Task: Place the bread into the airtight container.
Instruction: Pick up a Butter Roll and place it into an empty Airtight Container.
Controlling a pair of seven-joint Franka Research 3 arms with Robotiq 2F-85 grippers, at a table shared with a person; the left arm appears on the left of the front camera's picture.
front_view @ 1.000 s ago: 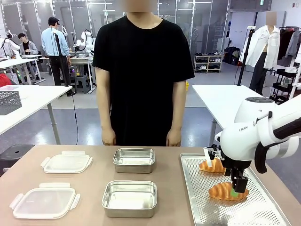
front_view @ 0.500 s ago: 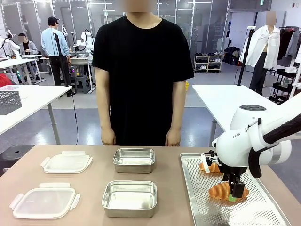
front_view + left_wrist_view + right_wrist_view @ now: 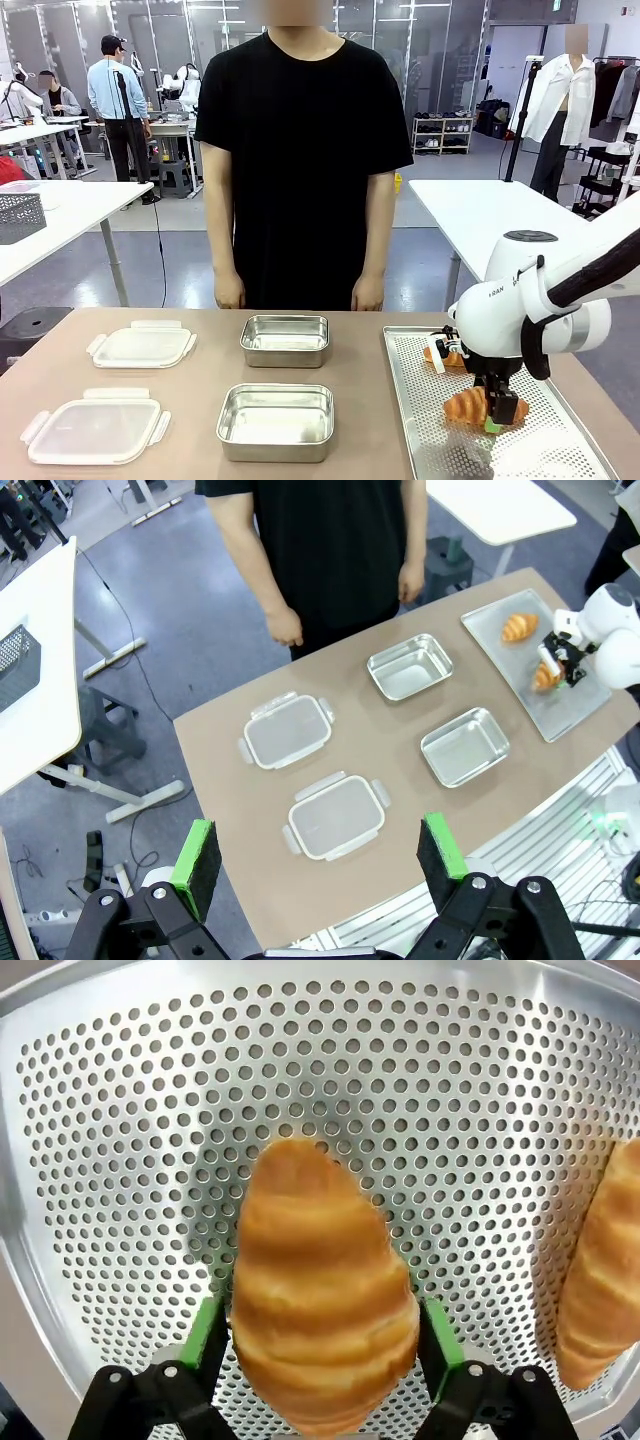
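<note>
The bread (image 3: 320, 1300), a golden croissant, lies on the perforated metal tray (image 3: 120, 1110). My right gripper (image 3: 325, 1345) has its green pads against both of the croissant's sides. In the front view the same bread (image 3: 465, 403) sits mid-tray under my right gripper (image 3: 497, 412). A second croissant (image 3: 447, 356) lies farther back on the tray. Two steel airtight containers (image 3: 275, 420) (image 3: 285, 340) stand lidless at the table's middle. My left gripper (image 3: 318, 852) hangs open high above the table, with nothing between its fingers.
Two clear clip lids (image 3: 95, 430) (image 3: 140, 346) lie at the table's left. A person in a black shirt (image 3: 300, 150) stands at the far edge with hands hanging down. The tray (image 3: 420, 440) fills the table's right side.
My right gripper has come down around the nearer croissant and its fingers have drawn in against it. The arm barely moved sideways.
</note>
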